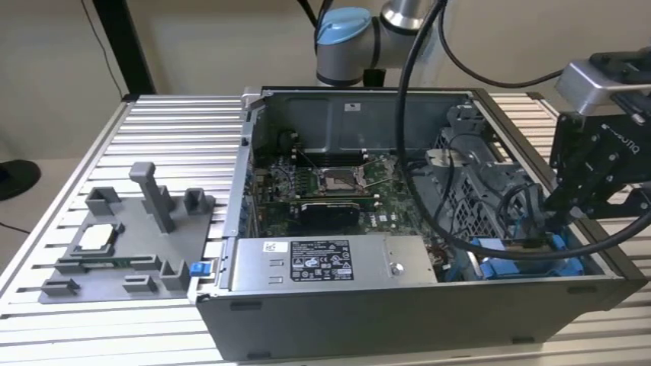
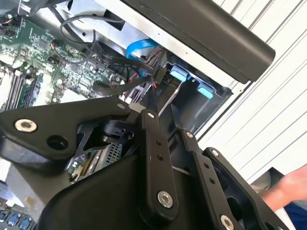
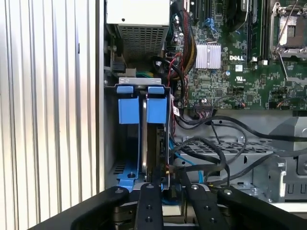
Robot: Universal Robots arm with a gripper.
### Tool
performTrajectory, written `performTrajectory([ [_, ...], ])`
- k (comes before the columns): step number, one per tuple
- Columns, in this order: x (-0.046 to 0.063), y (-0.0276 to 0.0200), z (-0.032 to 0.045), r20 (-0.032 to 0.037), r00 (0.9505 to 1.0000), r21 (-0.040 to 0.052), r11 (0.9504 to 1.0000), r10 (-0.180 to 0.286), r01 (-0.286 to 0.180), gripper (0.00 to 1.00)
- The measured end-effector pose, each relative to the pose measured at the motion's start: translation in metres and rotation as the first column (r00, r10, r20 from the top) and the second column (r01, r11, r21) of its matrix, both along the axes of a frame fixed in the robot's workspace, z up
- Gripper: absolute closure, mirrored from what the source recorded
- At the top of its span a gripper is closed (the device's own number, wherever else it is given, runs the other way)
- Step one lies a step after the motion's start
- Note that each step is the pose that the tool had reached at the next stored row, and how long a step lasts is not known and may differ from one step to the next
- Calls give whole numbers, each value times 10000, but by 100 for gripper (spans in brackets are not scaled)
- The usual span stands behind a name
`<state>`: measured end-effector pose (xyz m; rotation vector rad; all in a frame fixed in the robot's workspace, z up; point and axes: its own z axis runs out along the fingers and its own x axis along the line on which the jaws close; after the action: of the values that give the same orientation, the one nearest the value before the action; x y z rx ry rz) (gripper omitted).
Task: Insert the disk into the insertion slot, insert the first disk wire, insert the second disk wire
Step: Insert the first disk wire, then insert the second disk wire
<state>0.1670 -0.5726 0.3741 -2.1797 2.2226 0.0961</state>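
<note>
Plugging in a disk wire, seemingly, the end effector has its open fingers around a black connector at the disk, seated edge-on in the insertion slot at lower centre of the first wrist view; seating it calls for squaring it to the port.

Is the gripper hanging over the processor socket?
No, the gripper is at the insertion slot on the exterior view's right, away from the processor socket.

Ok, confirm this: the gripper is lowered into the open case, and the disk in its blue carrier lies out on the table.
Wrong on the disk. The gripper is lowered into the open case, but the disk in its blue carrier stands on edge in the insertion slot inside it, as the first wrist view shows.
</note>
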Motion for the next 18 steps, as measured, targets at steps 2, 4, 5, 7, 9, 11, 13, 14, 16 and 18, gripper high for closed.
performTrajectory([
  [2,73,1,-2,-41,10000,-1,10000,1,-1,0],
  [4,150,1,-8,-102,9999,-1,10000,1,-1,0],
  [5,186,1,-11,-135,9999,0,10000,1,-1,0],
  [7,242,1,-20,-206,9998,-1,10000,1,-1,0],
  [9,292,2,-34,-306,9995,-1,10000,0,0,100],
  [11,332,3,-47,-436,9990,0,10000,1,-1,100],
  [13,356,3,-58,-557,9984,0,10000,1,-1,100],
  [14,362,4,-64,-608,9982,2,10000,1,-1,0],
  [16,368,3,-76,-721,9974,0,10000,0,0,0],
  [18,375,3,-92,-820,9966,-2,10000,-4,4,0],
])
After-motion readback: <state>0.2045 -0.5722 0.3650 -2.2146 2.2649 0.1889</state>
